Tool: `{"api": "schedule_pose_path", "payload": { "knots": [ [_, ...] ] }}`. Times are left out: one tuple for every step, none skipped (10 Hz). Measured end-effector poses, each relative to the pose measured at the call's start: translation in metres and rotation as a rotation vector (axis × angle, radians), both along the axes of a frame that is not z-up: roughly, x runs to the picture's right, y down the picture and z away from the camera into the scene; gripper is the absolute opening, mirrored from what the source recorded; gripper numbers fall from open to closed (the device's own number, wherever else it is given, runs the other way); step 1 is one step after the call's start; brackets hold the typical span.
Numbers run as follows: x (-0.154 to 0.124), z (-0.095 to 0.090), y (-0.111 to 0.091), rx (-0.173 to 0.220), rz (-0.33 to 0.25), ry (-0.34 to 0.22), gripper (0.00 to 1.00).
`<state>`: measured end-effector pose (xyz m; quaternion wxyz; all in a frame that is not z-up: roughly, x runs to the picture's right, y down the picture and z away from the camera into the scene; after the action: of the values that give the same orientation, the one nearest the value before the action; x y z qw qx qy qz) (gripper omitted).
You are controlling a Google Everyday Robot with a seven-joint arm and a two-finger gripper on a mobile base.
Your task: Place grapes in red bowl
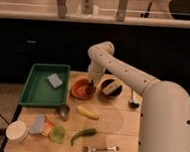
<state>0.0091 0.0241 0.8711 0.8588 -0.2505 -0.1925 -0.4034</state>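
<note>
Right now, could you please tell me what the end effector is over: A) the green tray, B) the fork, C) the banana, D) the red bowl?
D: the end effector is over the red bowl, at its side nearest the dark bowl.

pincer (91, 83) blurred above red bowl (75, 89), arm (165, 117) cropped

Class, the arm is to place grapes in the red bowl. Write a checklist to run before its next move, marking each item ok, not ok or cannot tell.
1. Red bowl upright on the table: ok.
2. Pincer over the red bowl's right side: ok.
3. Grapes in the pincer or bowl: cannot tell.
4. Dark bowl to the right, not under the pincer: ok.
5. Banana lying apart from the red bowl: ok.
</note>
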Motion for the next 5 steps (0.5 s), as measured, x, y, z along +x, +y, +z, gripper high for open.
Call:
{"api": "schedule_pose_path", "payload": {
  "knots": [
    [0.0002, 0.0001, -0.0002, 0.0, 0.002, 0.0, 0.0],
    [0.0004, 0.0002, -0.0003, -0.001, 0.004, -0.001, 0.0],
    [0.0004, 0.0004, -0.0003, -0.001, 0.005, -0.002, 0.0],
    [0.0003, 0.0003, -0.0005, -0.001, 0.005, -0.002, 0.0],
    [0.0, 0.0003, -0.0008, -0.002, 0.006, -0.003, 0.0]
  ]
}}
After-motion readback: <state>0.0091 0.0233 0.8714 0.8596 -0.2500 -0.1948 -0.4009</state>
